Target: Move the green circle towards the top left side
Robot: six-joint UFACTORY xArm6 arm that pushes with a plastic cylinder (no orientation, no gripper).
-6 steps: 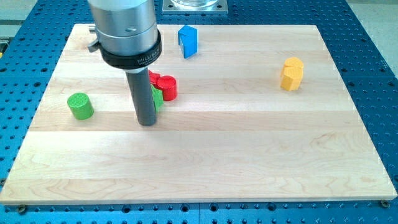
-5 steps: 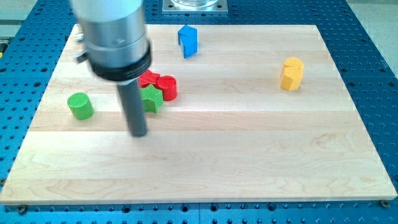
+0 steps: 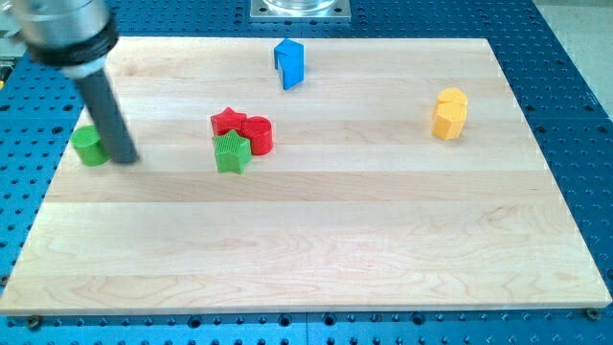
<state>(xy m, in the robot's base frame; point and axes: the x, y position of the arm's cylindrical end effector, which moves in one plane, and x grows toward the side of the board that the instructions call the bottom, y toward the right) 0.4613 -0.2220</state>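
The green circle is a small green cylinder at the board's left edge, about mid-height, partly hidden by the rod. My tip rests on the board right against the circle's right side. A green star sits near the middle left, touching a red star and a red cylinder above it.
A blue block stands near the top centre. A yellow block sits at the right. The wooden board lies on a blue perforated table; its left edge is just beyond the green circle.
My tip has swept left from beside the green star to the green circle. The green circle has slid left and slightly up, toward the board's left edge.
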